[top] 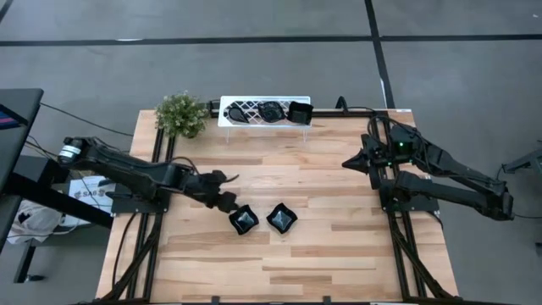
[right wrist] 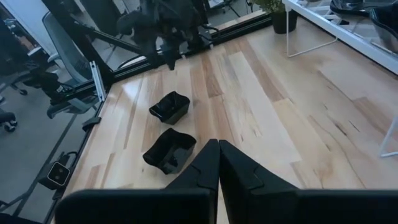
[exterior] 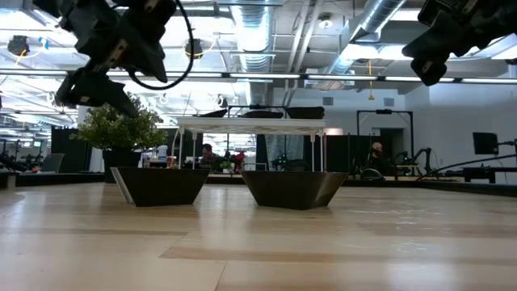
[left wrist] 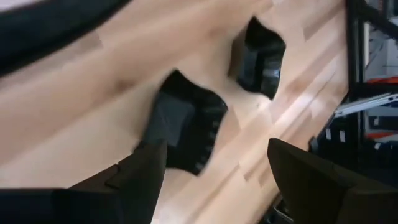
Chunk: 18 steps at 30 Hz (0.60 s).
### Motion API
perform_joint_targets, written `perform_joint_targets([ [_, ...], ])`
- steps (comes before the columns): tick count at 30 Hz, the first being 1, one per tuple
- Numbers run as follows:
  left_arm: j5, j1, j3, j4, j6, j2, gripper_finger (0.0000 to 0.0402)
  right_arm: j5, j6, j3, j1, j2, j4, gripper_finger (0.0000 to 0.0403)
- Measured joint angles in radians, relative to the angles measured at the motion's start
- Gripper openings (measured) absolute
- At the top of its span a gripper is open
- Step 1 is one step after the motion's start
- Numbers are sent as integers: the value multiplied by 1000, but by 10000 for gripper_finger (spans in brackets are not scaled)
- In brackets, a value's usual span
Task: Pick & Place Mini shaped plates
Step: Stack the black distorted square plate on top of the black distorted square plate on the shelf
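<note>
**Two square dishes on the table, left gripper above them with fingers apart**

Nearest to the low camera is the bare wooden table (exterior: 266, 250), made of pale planks, and on it stand two black wavy-edged square plates. The left plate (top: 244, 220) and the right plate (top: 282, 218) sit side by side near the middle of the table, close together but not touching. From above, each is turned so that its corners point like a diamond; being square, neither has a clear long axis.

At the far left the left arm reaches over the table, and the left gripper (top: 227, 196) hangs in the air just beside the left plate, on its left and a little behind it. Its fingers stand wide apart and hold nothing.

At the back edge stand a small green plant (top: 180, 114) and, to its right, a white rack (top: 264, 112) which carries more black dishes.

At the right side the right arm waits, well apart from the plates. The right gripper (right wrist: 218, 163) has its fingers pressed together, with nothing between them.

Behind the table is a large room with a grey floor, ceiling pipes and lamps, and desks far away.
</note>
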Motion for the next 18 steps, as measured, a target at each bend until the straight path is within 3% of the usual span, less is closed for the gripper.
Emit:
perform_joint_targets([
  [3,-47,8,-25,0,56,-43,282,0,0,0,0,0,0,2],
  [9,-25,69,-26,30,131,-4,282,15,1,0,0,0,-1,2],
  [18,147,131,-26,37,267,160,282,53,27,0,0,0,-1,2],
])
